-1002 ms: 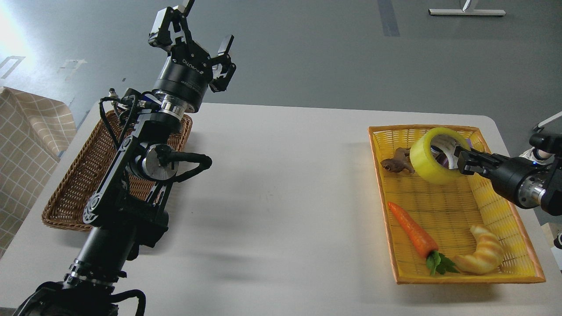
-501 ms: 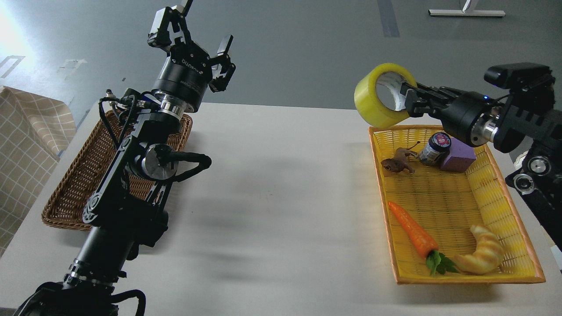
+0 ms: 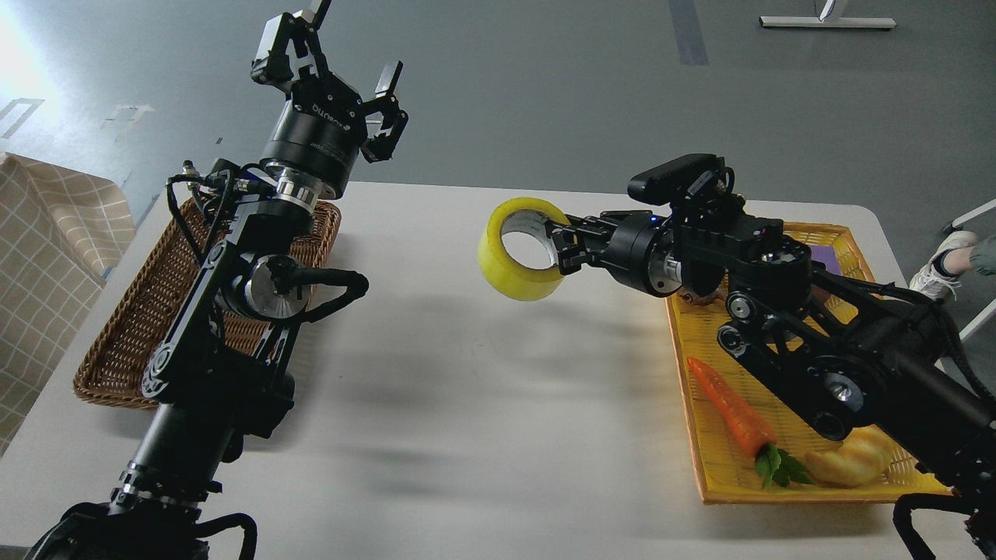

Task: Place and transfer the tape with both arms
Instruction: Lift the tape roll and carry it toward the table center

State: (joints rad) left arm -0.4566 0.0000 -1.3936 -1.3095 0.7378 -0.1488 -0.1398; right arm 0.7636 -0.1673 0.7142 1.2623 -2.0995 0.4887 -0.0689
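Note:
The tape [image 3: 520, 249] is a thick yellow roll with a pale inner core. It hangs in the air above the middle of the white table [image 3: 467, 389]. My right gripper [image 3: 556, 245] is shut on its right wall, one finger inside the core, and reaches in from the right. My left gripper [image 3: 331, 54] is open and empty. It is raised high at the far left, above the brown wicker basket [image 3: 132, 327], well apart from the tape.
A yellow tray [image 3: 778, 482] at the right holds a toy carrot [image 3: 731, 408] and a croissant toy [image 3: 852, 459]; my right arm covers much of it. A checked cloth [image 3: 47, 241] lies off the table's left edge.
My right gripper has lifted the tape out of the yellow tray and carried it left over the table's middle. My left gripper has shifted slightly left.

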